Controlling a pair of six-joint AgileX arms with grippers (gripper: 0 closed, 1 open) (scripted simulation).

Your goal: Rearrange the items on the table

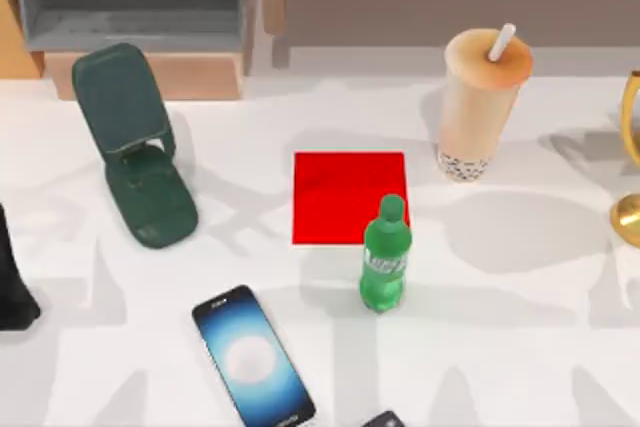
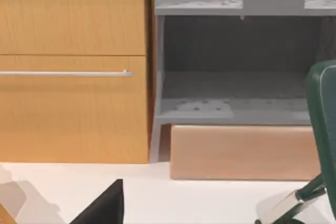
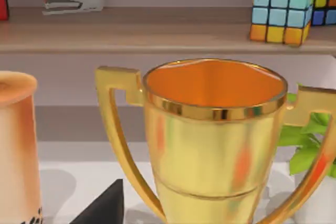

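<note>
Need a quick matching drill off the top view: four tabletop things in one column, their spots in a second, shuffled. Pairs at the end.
Things
1. smartphone
2. bubble-tea cup
3. green soda bottle
4. dark green phone stand

Places on the table, by the top view
A. standing at the red mat's near right corner
B. left side, in front of the grey shelf unit
C. lying flat near the front edge, left of centre
D. back right, upright, white straw sticking out

Pairs: 1-C, 2-D, 3-A, 4-B
</note>
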